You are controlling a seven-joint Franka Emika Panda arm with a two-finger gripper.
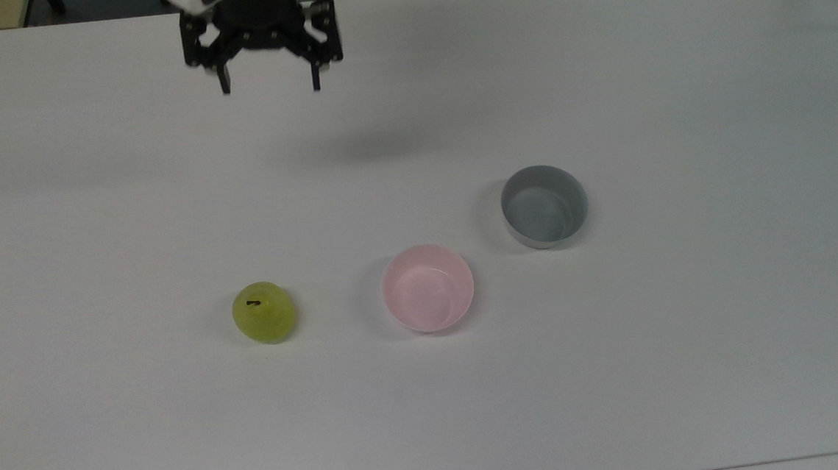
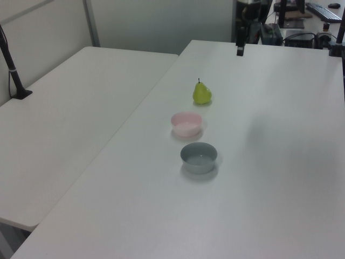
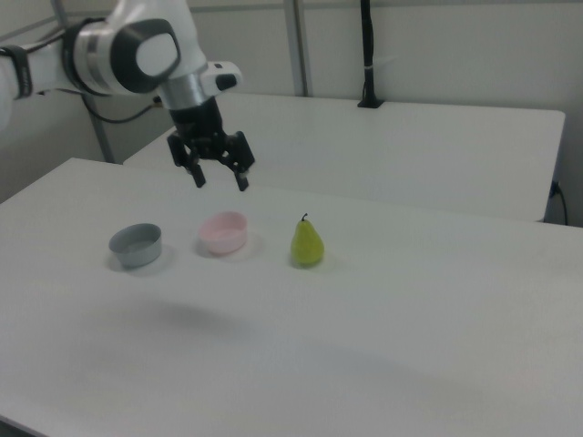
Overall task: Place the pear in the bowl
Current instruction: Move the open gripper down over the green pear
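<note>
While the black two-finger pincer (image 1: 270,89) hangs in the air above the white table (image 1: 674,84) near its far edge in the top view, its fingers (image 1: 225,86) stand well apart with nothing between them. In the right view the pincer (image 3: 221,182) points downward, raised clear of the table (image 3: 410,346) surface, on the end of the white robot arm (image 3: 137,50).

The small rounded yellow-green pear (image 1: 264,312) with its short dark stem stands upright on the table, well apart from the pincer and toward the table's near edge in the top view, a little to the top view's left of the fingers. In the right view the pear (image 3: 308,243) sits below and to the right view's right of the pincer.

The pale pink round glossy bowl (image 1: 429,288) rests near the pear on the top view's right, holding nothing. Beyond it, further toward the top view's right, stands the grey, deeper, straight-walled bowl (image 1: 544,205). In the left view the pear (image 2: 202,93), the pink bowl (image 2: 186,124) and the grey bowl (image 2: 199,157) form a row, with the pincer (image 2: 240,50) high near the far edge.
</note>
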